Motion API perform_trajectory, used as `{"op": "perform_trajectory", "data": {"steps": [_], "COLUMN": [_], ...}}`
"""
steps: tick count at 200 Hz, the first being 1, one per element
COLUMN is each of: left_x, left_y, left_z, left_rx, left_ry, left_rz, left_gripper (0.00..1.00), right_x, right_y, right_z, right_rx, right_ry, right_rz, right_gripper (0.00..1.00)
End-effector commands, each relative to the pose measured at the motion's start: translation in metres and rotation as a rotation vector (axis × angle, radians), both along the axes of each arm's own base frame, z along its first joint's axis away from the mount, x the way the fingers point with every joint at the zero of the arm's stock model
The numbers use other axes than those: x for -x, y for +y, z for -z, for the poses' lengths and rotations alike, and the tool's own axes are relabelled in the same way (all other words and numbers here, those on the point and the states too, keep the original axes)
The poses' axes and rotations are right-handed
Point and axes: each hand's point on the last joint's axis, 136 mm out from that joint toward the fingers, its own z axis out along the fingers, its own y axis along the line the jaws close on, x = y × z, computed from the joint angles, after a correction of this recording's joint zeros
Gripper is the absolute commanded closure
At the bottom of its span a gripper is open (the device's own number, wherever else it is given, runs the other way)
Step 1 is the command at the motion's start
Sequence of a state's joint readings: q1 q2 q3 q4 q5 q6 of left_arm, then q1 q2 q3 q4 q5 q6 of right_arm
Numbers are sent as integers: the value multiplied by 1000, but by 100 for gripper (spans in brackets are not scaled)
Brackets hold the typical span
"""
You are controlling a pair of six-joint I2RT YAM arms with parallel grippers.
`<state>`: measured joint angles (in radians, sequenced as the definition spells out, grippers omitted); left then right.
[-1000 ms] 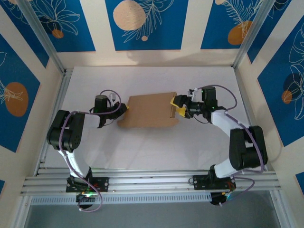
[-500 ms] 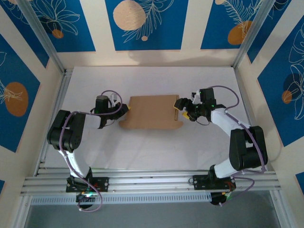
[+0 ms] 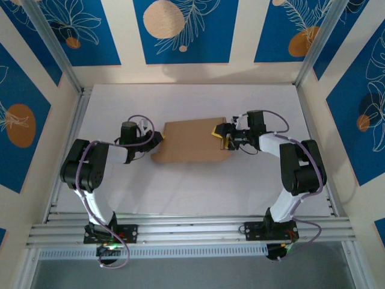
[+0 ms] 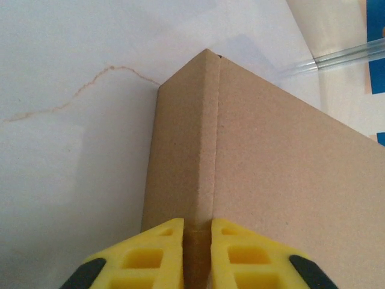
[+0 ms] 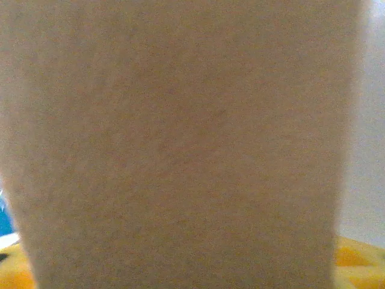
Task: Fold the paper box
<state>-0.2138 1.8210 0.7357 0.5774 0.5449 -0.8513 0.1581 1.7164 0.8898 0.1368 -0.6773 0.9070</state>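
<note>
The paper box (image 3: 189, 142) is a brown, partly folded cardboard mailer lying mid-table. In the left wrist view its upright left wall (image 4: 198, 156) runs away from the camera along a crease. My left gripper (image 3: 157, 139) (image 4: 197, 253) is shut on that wall's near end. My right gripper (image 3: 222, 136) is at the box's right edge, jaws wide apart. In the right wrist view a cardboard panel (image 5: 180, 138) stands close to the camera, with yellow fingertips (image 5: 356, 262) showing at the bottom corners on either side of it.
The white table (image 3: 192, 186) is walled by cream and blue patterned panels, with aluminium posts (image 3: 57, 48) at the back corners. A thin crack line (image 4: 78, 96) marks the table surface left of the box. Open room lies in front of and behind the box.
My right gripper has moved down at the box's right edge and its elbow has swung inward. The box's right flap has shifted. The left gripper has held still.
</note>
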Motion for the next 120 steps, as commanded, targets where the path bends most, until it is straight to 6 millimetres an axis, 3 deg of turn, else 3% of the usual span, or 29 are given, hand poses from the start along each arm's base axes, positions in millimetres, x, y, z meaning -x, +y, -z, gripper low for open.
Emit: {"op": "perform_trajectory", "data": {"steps": [1,25,40,77,120], "left_x": [58,58,61,82,117], "left_y": [2,5,13,32,30], "left_z": [60,34,14,-35,-96], "left_rx": [-55,-105,-153,-296,-546], "left_ry": [308,263,231,107,-123], "left_rz": [10,9,1,-22,71], "left_gripper": [78,57,49,41,33], "right_x": [5,6,9,20,28], "right_y": [9,4,-1,-6,-12], "right_z": [-15,-7,-4,-7,-5], "right_rx": [-82,-22,-7,-32,-69], "right_ry": [13,42,60,104,150], "right_rz": [-30,-15,-3,-13,21], "right_gripper": [43,51,53,57,61]}}
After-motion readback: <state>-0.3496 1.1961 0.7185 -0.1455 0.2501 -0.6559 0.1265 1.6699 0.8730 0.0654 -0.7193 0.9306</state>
